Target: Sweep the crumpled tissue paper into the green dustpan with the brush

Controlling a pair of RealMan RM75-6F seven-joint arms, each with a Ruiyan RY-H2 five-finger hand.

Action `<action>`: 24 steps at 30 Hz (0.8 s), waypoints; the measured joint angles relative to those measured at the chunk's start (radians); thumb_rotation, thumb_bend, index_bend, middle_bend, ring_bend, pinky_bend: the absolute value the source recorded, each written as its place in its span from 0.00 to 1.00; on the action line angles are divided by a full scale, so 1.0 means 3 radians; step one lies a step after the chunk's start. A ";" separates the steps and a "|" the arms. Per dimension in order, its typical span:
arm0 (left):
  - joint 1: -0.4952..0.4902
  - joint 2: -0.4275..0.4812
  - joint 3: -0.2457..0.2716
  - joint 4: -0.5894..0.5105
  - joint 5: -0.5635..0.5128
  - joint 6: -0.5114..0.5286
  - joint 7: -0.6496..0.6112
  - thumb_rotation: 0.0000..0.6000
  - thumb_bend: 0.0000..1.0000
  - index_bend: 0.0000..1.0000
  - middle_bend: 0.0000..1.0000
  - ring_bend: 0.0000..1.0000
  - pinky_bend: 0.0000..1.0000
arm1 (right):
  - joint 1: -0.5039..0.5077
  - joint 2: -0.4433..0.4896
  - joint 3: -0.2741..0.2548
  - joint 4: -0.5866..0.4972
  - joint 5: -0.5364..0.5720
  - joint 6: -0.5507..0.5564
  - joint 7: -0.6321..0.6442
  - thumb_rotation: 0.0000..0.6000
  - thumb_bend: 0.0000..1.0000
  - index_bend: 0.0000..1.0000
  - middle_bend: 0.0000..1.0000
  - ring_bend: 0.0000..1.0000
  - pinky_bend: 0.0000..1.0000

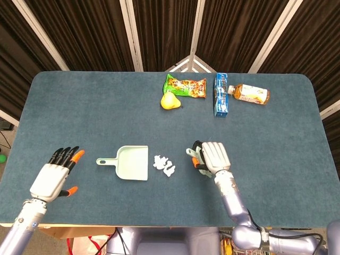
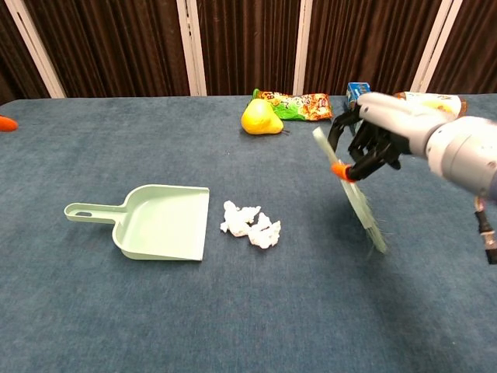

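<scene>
While held: right hand (image 2: 378,134) grips brush (image 2: 356,193), lifted.
Left hand (image 1: 52,178): spread, holding nothing.
Danger: a hard swipe scatters tissue (image 2: 250,224) past dustpan (image 2: 159,223).

Your left hand (image 1: 51,179) has a pale silver-grey shell back, black fingers (image 1: 62,156) and orange tips. Behind those fingers, the wrist narrows into a smooth lavender-grey forearm. Your right hand (image 2: 380,130) shows the same pale shell, dark fingers (image 2: 365,151) and an orange thumb tip, with a thin black cable behind.
</scene>
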 measured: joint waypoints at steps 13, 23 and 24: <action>-0.0456 -0.0526 -0.0377 -0.0128 -0.0823 -0.0134 0.1268 1.00 0.26 0.24 0.75 0.74 0.75 | -0.0020 0.0372 0.0032 -0.0298 0.0073 0.0074 0.0188 1.00 0.59 0.79 0.86 0.92 0.78; -0.0839 -0.0935 -0.0537 -0.0046 -0.1815 -0.0106 0.1998 1.00 0.35 0.37 0.94 0.92 0.92 | 0.0017 0.0475 -0.0002 -0.0298 0.0091 0.0072 0.0276 1.00 0.61 0.79 0.86 0.92 0.78; -0.0869 -0.0967 -0.0543 -0.0029 -0.1876 -0.0091 0.2034 1.00 0.35 0.37 0.95 0.93 0.93 | 0.0019 0.0480 -0.0008 -0.0295 0.0090 0.0073 0.0280 1.00 0.61 0.79 0.86 0.92 0.78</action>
